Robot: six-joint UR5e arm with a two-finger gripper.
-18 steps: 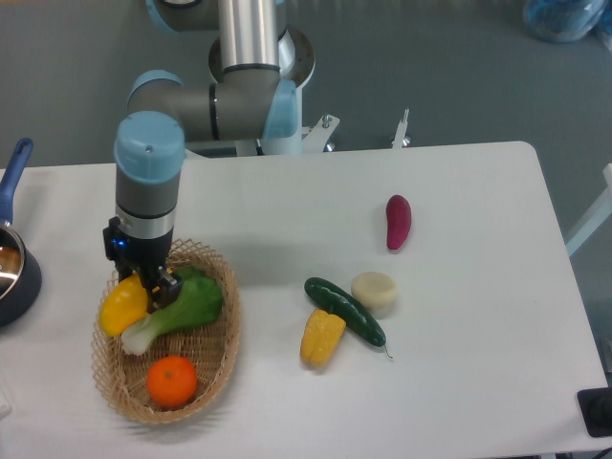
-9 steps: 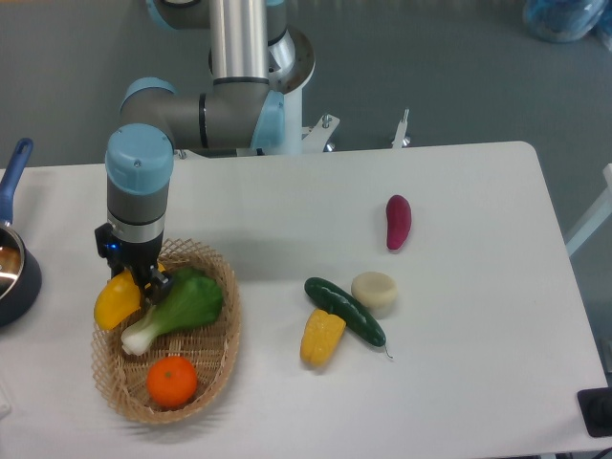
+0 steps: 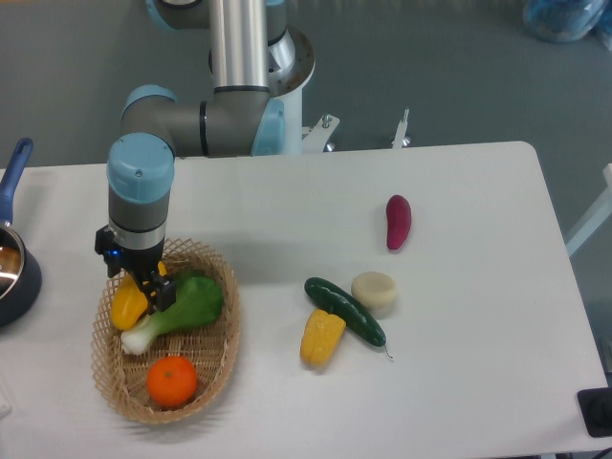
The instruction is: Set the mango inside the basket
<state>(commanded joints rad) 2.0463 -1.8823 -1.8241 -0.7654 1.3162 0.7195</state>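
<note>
The yellow mango (image 3: 127,306) is in the left part of the tan wicker basket (image 3: 218,359), beside a green leafy vegetable (image 3: 186,304) and above a round orange (image 3: 172,381). My gripper (image 3: 142,290) points down at a slight tilt over the basket's far left end. Its dark fingers sit around the top of the mango and are open. The gripper body hides the mango's upper end.
A blue-handled dark pot (image 3: 11,268) stands at the table's left edge. A corn piece (image 3: 322,337), a dark green cucumber (image 3: 345,311), a pale round disc (image 3: 374,291) and a purple sweet potato (image 3: 398,221) lie to the right of the basket.
The gripper carried the mango left towards the basket's rim, then back right. The mango now sits more upright and further inside the basket.
</note>
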